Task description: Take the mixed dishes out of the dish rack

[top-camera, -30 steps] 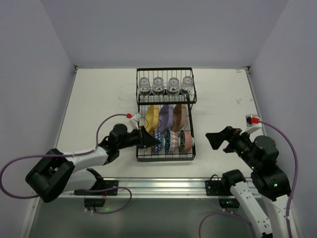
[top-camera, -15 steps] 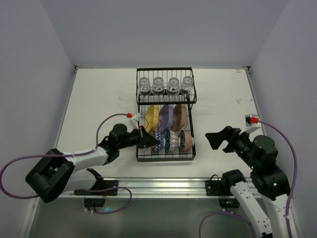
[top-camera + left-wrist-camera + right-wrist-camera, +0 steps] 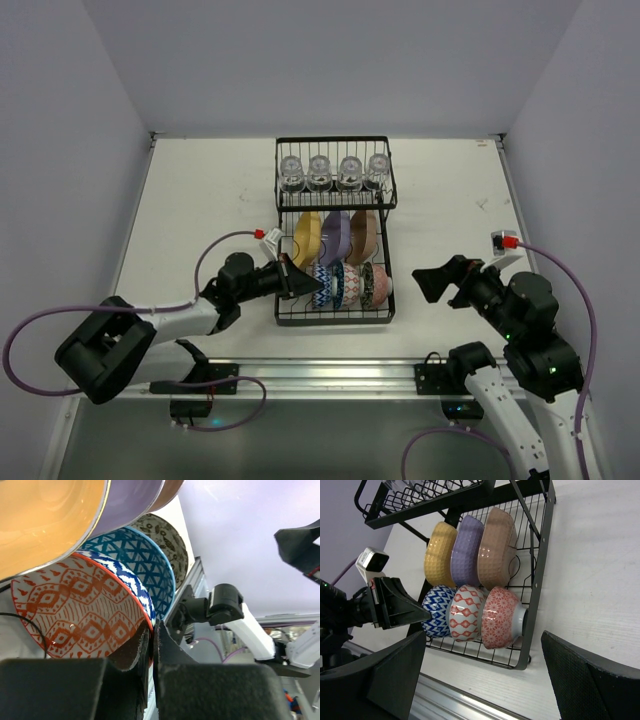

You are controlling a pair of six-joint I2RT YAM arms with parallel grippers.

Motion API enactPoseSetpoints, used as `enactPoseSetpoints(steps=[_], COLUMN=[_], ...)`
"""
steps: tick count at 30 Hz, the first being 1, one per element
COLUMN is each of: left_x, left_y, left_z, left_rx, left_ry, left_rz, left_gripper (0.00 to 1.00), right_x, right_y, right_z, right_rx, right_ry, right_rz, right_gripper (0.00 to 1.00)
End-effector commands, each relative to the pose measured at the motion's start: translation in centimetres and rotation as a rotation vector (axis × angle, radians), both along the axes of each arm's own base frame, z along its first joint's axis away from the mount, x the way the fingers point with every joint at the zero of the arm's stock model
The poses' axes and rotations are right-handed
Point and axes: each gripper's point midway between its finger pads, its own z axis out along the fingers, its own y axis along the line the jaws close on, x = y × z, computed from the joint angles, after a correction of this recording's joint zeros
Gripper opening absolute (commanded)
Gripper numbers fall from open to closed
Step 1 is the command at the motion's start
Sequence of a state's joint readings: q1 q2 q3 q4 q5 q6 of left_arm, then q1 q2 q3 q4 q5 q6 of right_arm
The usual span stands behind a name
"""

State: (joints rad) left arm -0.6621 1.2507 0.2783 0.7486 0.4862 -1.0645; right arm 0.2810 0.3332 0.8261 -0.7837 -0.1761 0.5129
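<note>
White table [image 3: 200, 200]; pale lavender walls [image 3: 330, 60] on three sides.

The dish rack [image 3: 539, 570] is showing black wire throughout. The yellow plate [image 3: 439, 547], the purple plate [image 3: 466, 542] and the tan plate [image 3: 496, 547] are all showing a dimpled surface. The blue bowl [image 3: 436, 616] is wearing blue-and-white zigzags outside and orange-red diamonds on white inside. The middle bowl [image 3: 465, 620] is carrying red diamonds on white outside and a teal triangle lattice inside. The reddish bowl [image 3: 499, 617] is showing pale starry flowers, its inside seemingly dark olive with leaf marks. The tabletop [image 3: 600, 570] is looking white.
</note>
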Motion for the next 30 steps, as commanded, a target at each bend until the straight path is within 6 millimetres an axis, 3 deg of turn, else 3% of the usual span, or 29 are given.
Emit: enactPoseSetpoints(steps=[1,7,11,18,22,24,25,27,30], left_x=[0.4,0.4,0.5,1.1,-0.7,-1.8,-2.2,-3.5,-5.5], left_y=[-0.6,-0.6,-0.2,1.8,2.0,2.1,2.0,1.8,1.1], left_z=[3.3,4.2,5.8,7.0,9.0,8.3,9.6,8.9,9.3], left_rx=[-0.115,-0.132,-0.138,0.005,0.029,0.1,0.1,0.167,0.202], left_ry=[-0.069,-0.08,-0.127,-0.207,-0.274,-0.29,-0.332,-0.34,-0.361], left_rz=[-0.003,0.002,0.022,0.104,0.021,-0.029,-0.042,-0.095,-0.179], left_gripper=[0.0,0.0,0.0,0.0,0.0,0.0,0.0,0.0,0.0], right_x=[0.4,0.6,0.6,0.5,0.4,0.2,0.0,0.0,-0.1], right_y=[0.4,0.5,0.5,0.6,0.7,1.0,1.4,2.0,3.2], right_z=[0.6,0.4,0.6,1.1,1.8,2.7,3.2,3.9,4.6], right_rx=[0.0,-0.011,-0.009,-0.011,-0.004,0.007,0.017,0.03,0.064], right_ry=[-0.033,-0.025,-0.031,-0.043,-0.054,-0.068,-0.08,-0.086,-0.081], right_rz=[0.026,0.031,0.031,0.041,0.052,0.064,0.089,0.128,0.193], right_gripper=[0.99,0.99,0.99,0.99,0.99,0.99,0.99,0.99,0.99])
